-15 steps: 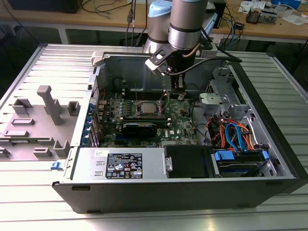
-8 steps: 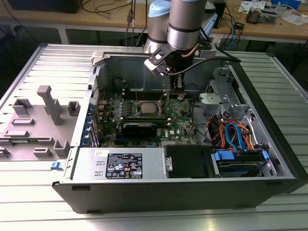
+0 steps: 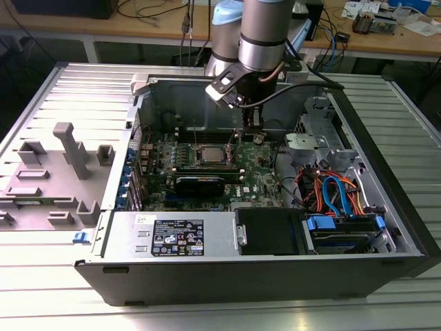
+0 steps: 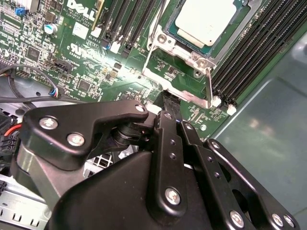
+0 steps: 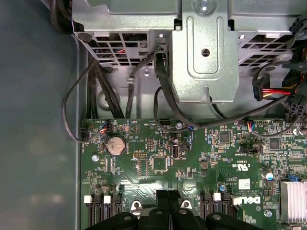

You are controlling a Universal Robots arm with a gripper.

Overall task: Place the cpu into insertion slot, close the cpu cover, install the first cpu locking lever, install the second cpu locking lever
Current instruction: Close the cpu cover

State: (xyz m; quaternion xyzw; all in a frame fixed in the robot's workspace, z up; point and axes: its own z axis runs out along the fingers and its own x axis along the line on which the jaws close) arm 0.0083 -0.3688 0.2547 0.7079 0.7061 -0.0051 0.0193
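The cpu point(image 4: 206, 19), a flat square chip with a silver-grey top, lies in the insertion slot on the green motherboard point(image 4: 86, 62); the slot's contact field is hidden under it. The cpu cover point(image 4: 184, 50), a thin metal frame, stands open at the socket's side. A thin wire locking lever point(image 4: 209, 86) runs along the socket's side. My gripper point(image 4: 169, 98) has its black fingers pressed together, with the tips at the metal edge of the socket frame beside the chip. In the exterior view the gripper point(image 3: 252, 134) hangs just to the right of the cpu point(image 3: 210, 153). In the first wrist view the fingertips point(image 5: 163, 197) hover over the board.
Long black memory slots point(image 4: 249, 52) flank the socket. A black card point(image 3: 200, 185) and the power supply point(image 3: 172, 238) lie nearer the case front. A metal drive cage point(image 5: 206, 52) with cables point(image 3: 337, 193) stands beside the board. A grey fixture point(image 3: 62, 172) lies outside the case.
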